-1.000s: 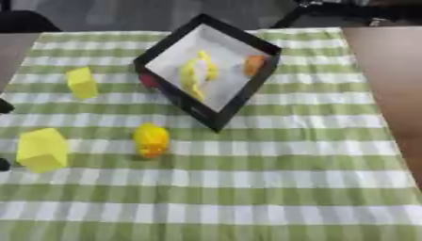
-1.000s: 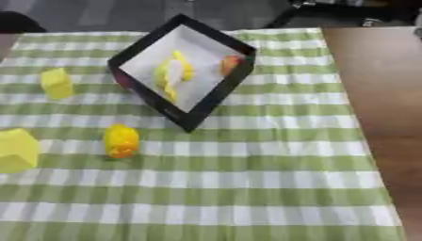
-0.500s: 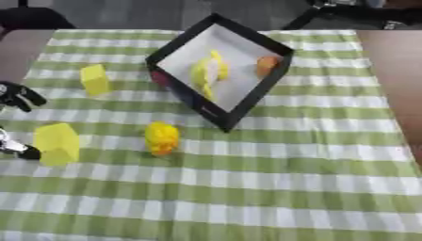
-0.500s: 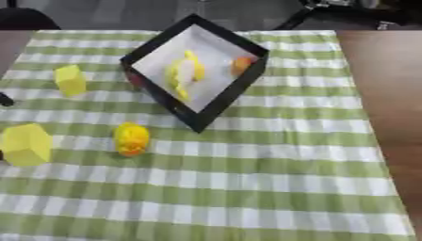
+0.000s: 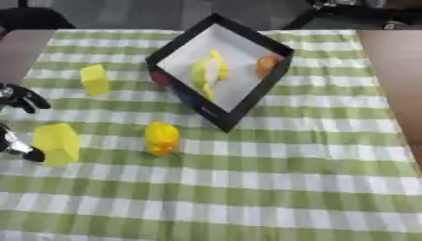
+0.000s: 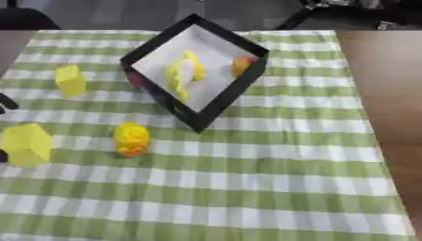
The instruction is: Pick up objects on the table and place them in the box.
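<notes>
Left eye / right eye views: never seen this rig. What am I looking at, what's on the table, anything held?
Both pictures come from one stereo camera in a humanoid robot's head, looking down at the same moment. The black shapes at the left edge are the robot's left hand, beside a large yellow block; whether it touches it is unclear. Nothing is visibly held. The right hand is out of view. On the green checked cloth: a smaller yellow block, a yellow duck-like toy, and a black box already holding yellow and orange items.

Likely an office or lab, chair bases [image 5: 329,9] showing beyond a brown table [image 6: 387,70], checked cloth [image 5: 272,179] covering it
</notes>
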Robot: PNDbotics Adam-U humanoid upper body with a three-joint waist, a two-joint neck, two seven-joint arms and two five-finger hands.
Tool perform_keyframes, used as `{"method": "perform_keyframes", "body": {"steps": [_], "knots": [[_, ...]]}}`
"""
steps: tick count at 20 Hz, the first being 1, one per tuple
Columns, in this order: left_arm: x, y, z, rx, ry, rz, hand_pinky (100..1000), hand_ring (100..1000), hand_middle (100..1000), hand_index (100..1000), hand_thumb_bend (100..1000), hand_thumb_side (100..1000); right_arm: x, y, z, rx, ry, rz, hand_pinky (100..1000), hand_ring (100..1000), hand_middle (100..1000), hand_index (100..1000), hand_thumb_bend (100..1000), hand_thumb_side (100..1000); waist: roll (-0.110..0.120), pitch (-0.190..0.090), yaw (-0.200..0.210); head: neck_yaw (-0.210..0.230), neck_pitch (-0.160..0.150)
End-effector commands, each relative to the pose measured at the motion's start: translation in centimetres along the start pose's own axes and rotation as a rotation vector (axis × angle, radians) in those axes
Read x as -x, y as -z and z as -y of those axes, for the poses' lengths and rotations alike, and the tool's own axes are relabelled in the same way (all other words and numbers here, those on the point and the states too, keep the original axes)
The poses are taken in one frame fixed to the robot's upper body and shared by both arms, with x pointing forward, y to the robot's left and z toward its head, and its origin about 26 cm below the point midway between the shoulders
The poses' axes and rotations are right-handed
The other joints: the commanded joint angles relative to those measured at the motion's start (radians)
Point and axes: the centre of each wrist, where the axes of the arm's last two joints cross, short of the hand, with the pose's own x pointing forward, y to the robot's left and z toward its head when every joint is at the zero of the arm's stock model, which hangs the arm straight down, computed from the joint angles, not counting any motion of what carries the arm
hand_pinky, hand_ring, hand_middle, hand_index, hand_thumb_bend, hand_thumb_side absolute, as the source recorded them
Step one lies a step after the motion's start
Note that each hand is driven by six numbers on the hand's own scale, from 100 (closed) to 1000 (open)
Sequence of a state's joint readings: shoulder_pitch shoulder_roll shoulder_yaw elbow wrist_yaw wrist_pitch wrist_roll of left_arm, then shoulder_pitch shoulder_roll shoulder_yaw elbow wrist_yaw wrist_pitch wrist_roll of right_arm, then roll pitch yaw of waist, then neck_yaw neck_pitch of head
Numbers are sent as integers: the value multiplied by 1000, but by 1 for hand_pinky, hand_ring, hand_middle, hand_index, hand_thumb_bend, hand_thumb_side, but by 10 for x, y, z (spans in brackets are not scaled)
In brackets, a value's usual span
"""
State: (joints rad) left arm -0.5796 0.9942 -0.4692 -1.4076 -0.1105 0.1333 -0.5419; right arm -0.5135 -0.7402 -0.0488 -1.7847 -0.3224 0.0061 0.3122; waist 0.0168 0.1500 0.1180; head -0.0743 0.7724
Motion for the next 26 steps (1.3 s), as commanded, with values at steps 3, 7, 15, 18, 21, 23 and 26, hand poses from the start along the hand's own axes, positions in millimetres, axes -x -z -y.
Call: {"method": "perform_keyframes", "body": {"steps": [3,7,15,18,21,23,26], "knots": [[8,-12,-16,-49,4,6,971,802,783,814,890,305,-6,0,9,15,-28,5,996,797,689,843,156,402,5,-16,-2,-14,-2],[7,-10,-15,-54,6,6,969,802,785,824,889,302,-6,0,9,17,-26,3,996,796,688,842,155,405,2,-12,-3,-24,-2],[2,2,-11,-42,29,-9,956,807,787,835,897,299,-6,0,9,30,-20,6,997,794,685,838,153,406,0,-5,-5,-16,-2],[1,8,-9,-38,52,-23,947,809,789,835,902,287,-5,-1,9,32,-18,3,999,794,685,838,149,408,-1,-4,-6,-11,-2],[0,15,-7,-35,77,-28,944,812,792,838,906,276,-4,-1,9,32,-15,2,1000,793,686,838,144,411,-1,-4,-6,-5,-2],[0,20,-5,-31,88,-25,945,812,795,839,903,269,-4,-1,8,31,-13,0,1000,793,688,838,141,413,-2,-5,-6,-2,-2],[-1,28,-1,-15,95,-15,946,812,800,847,891,252,-3,-2,8,32,-11,0,1000,794,689,838,136,414,-5,-5,-6,0,-2]]}}
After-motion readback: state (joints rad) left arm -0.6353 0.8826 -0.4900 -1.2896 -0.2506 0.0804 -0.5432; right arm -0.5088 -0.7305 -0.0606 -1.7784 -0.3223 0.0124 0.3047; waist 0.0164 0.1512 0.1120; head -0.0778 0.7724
